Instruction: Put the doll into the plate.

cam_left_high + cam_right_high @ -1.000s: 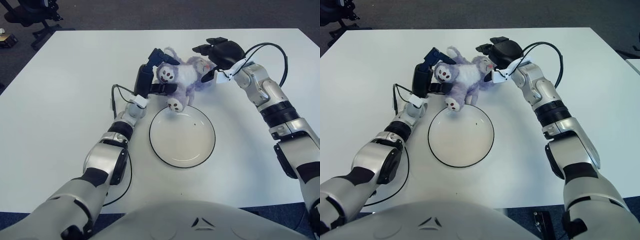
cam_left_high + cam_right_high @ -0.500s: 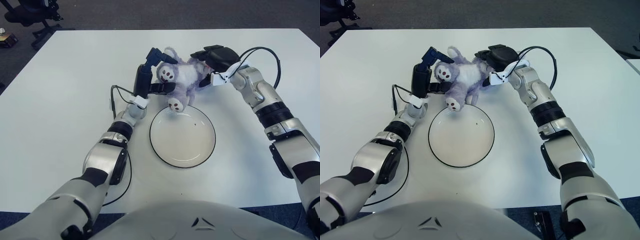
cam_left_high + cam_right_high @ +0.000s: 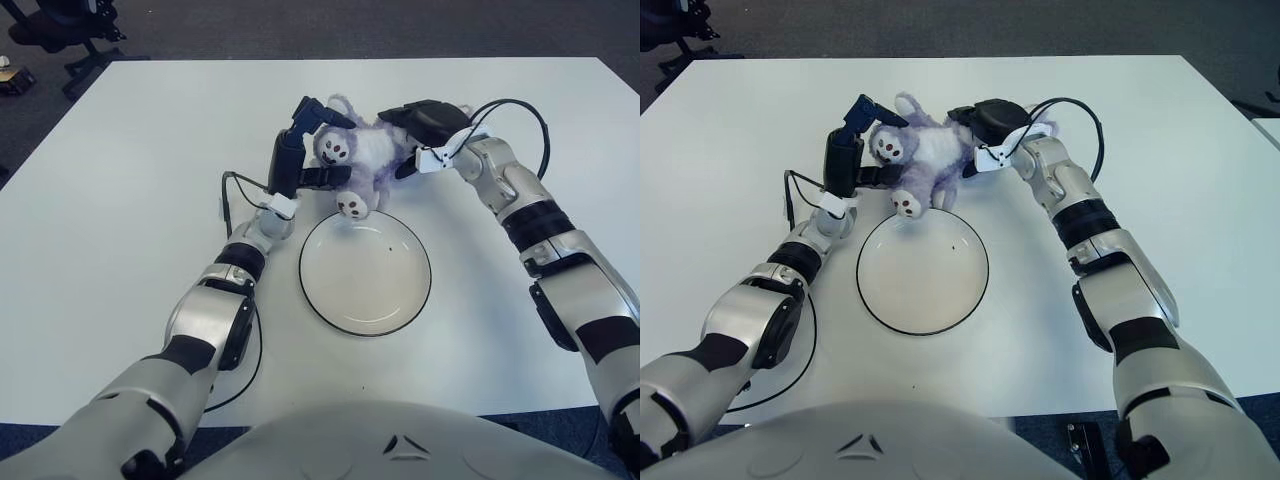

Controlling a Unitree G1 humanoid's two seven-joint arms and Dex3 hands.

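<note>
A purple and white plush doll point(image 3: 353, 160) lies on the white table just beyond the far rim of the plate point(image 3: 365, 272), one foot reaching toward that rim. The plate is white with a dark edge and holds nothing. My left hand point(image 3: 302, 148) is against the doll's left side, black fingers curled around a foot and leg. My right hand point(image 3: 420, 125) presses on the doll's right side, fingers open. Both hands have the doll between them.
The white table point(image 3: 120, 200) stretches wide on all sides. An office chair point(image 3: 60, 30) stands on the dark floor beyond the far left corner. Black cables point(image 3: 235, 190) loop near both wrists.
My right hand has moved down, still open, onto the doll's right side. The doll and my left hand have barely shifted.
</note>
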